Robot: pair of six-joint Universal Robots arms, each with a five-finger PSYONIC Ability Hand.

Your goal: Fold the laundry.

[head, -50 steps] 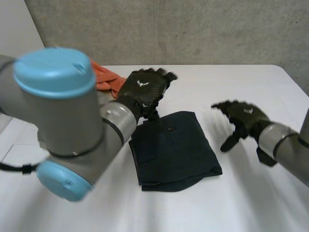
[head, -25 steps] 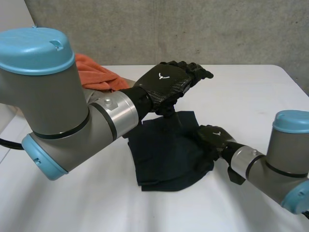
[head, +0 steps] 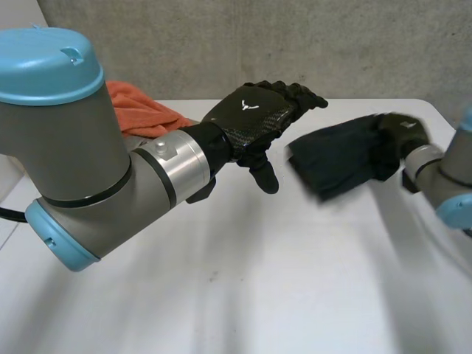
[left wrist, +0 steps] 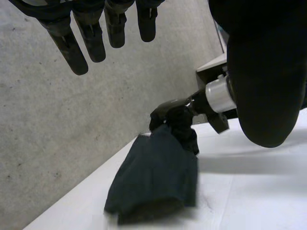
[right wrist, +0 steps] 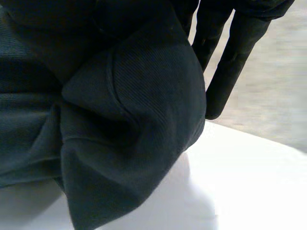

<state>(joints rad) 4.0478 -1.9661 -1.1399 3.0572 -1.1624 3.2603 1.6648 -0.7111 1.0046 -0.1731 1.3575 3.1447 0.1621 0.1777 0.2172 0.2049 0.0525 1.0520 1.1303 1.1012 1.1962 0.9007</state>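
Two hands, right hand [head: 403,133] clenching dark cloth [head: 339,162], left hand [head: 251,118] spread, orange cloth [head: 136,110] behind

We take this for a robotics lab: a bare grey concrete wall [head: 221,44] behind a plain white table [head: 258,280], and two grey, blue-capped robot arms [head: 74,155] over it

The left arm [head: 66,140] is a fat grey tube with big round light-blue caps; by the wrist it has a shiny silver ring; the left robot hand [head: 251,118] is black, with a woven pattern on its back and a small white mark like a bird; its fingers [left wrist: 67,45] are thick black sticks with round tips; the right arm [head: 442,171] is grey with a silver wrist and some light blue; the right robot hand [head: 404,131] is black too.
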